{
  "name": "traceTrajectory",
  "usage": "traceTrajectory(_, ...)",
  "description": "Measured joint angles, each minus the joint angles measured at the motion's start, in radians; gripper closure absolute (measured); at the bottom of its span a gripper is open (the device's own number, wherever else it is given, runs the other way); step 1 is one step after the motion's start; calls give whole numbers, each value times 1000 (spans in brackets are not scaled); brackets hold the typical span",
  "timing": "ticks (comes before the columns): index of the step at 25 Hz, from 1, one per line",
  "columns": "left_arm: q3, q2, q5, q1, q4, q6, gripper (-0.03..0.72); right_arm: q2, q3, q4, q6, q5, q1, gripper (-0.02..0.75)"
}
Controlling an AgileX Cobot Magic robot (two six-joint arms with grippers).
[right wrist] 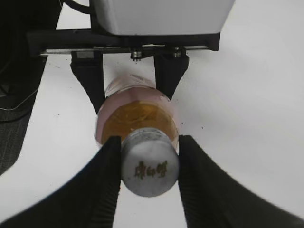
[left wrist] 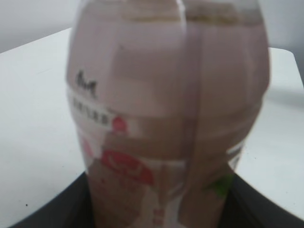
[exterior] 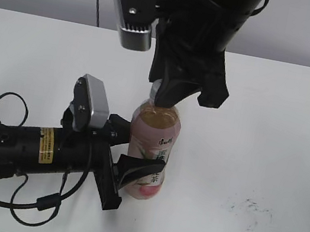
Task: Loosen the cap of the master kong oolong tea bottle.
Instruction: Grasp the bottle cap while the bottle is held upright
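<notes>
The master kong oolong tea bottle (exterior: 154, 143) stands upright on the white table, pale amber tea showing above its pink label. My left gripper (exterior: 128, 154) comes in from the left and is shut on the bottle's lower body. In the left wrist view the bottle (left wrist: 166, 104) fills the frame, with the dark fingers (left wrist: 42, 211) at its sides. From above, my right gripper (exterior: 167, 99) is shut on the cap (exterior: 155, 88). In the right wrist view both ribbed pads (right wrist: 102, 185) press the sides of the grey-white cap (right wrist: 150, 167), and the left gripper's fingers (right wrist: 88, 81) flank the bottle (right wrist: 137, 116) below.
The white table (exterior: 270, 142) stretches to the right of the bottle, with a faint dark smudge (exterior: 249, 209) on it. The left arm's black body and cables (exterior: 16, 152) lie along the table's front left. A grey wall stands behind.
</notes>
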Motion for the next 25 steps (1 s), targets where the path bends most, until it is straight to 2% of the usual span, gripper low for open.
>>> traceTrajectory(4, 0, 0, 1, 0, -1, -2, 309, -2, 0, 16, 83, -1, 0, 223)
traceTrajectory(6, 0, 0, 1, 0, -1, -2, 309, -6, -7, 41, 167, -4, 0, 174)
traceTrajectory(8, 0, 0, 1, 0, -1, -2, 309, -14, -28, 58, 341, -23, 0, 167)
traceTrajectory(10, 0, 0, 1, 0, -1, -2, 309, -23, -59, 51, 600, -30, 0, 164)
traceTrajectory(15, 0, 0, 1, 0, -1, -3, 309, -34, -104, -52, 1224, -16, 0, 164)
traceTrajectory(19, 0, 0, 1, 0, -1, -3, 309, -34, -90, -69, 1404, -10, 0, 183)
traceTrajectory(25, 0, 0, 1, 0, -1, -3, 310, -29, -1, -42, 1450, -8, 0, 200)
